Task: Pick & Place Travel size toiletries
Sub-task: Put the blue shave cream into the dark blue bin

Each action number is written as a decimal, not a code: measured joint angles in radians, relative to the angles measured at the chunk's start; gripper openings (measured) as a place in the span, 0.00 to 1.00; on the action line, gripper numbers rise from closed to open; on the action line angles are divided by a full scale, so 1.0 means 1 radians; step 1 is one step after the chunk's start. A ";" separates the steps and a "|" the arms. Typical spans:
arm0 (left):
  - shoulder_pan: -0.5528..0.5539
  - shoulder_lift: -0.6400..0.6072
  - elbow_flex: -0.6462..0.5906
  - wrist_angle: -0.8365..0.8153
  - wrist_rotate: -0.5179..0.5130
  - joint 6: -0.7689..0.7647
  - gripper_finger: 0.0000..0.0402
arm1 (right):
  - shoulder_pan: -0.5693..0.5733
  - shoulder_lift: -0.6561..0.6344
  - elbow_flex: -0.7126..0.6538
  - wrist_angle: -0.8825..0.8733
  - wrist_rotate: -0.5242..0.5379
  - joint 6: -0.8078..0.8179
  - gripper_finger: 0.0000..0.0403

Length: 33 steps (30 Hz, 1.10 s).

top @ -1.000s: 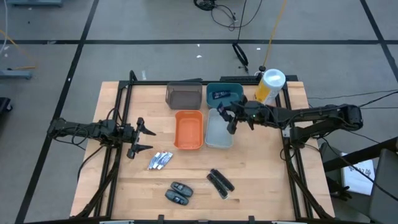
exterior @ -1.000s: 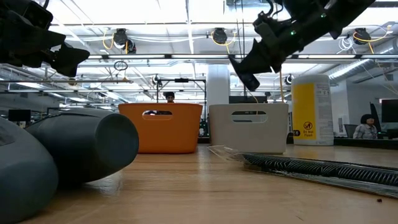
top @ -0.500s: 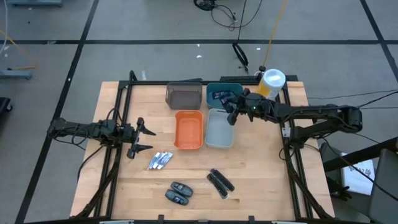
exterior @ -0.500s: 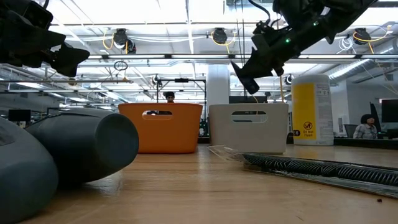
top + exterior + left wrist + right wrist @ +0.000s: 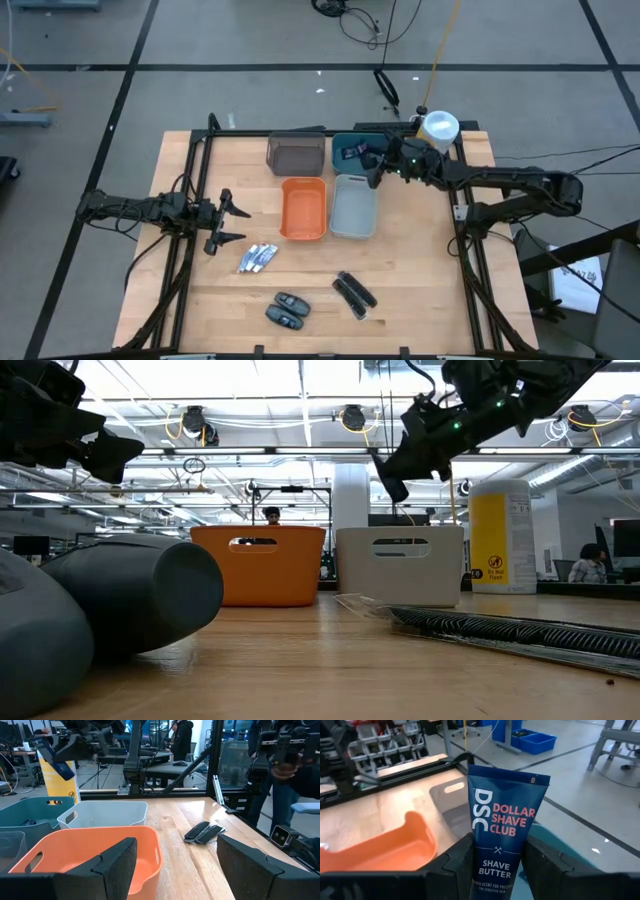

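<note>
Right gripper [image 5: 374,164] clenched a dark blue Dollar Shave Club shave butter tube [image 5: 502,832], and I saw it hanging over the teal bin [image 5: 345,142] at the table's far side. Left gripper [image 5: 233,222] sat spread wide near the silvery-white tubes [image 5: 257,257], holding nothing.

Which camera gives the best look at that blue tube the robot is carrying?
The right wrist view: the dark blue tube fills it, label readable, clamped in the right gripper. The left wrist view shows it small and far off. From above it is a speck over the teal bin; the low view hardly shows it.
</note>
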 joint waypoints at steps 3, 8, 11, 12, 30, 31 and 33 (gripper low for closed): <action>0.000 0.000 0.000 0.000 0.000 0.000 0.68 | -0.024 0.001 0.000 0.011 0.000 0.000 0.35; 0.000 0.000 0.000 0.000 0.000 0.000 0.68 | -0.072 0.028 0.000 0.047 -0.039 0.001 0.35; 0.000 0.000 0.000 0.000 0.000 0.000 0.68 | -0.107 0.050 0.001 0.059 -0.129 0.018 0.35; 0.000 0.000 0.000 0.000 0.000 0.000 0.68 | -0.117 0.059 0.001 0.059 -0.138 0.027 0.35; 0.000 0.000 0.000 0.000 0.000 0.000 0.68 | -0.231 0.107 0.019 -0.040 -0.157 0.088 0.35; 0.000 0.000 0.000 0.000 0.000 0.000 0.68 | -0.234 0.113 0.033 -0.072 -0.156 0.087 0.35; 0.000 0.000 0.000 0.000 0.000 0.000 0.68 | -0.239 0.136 0.074 -0.123 -0.155 0.084 0.35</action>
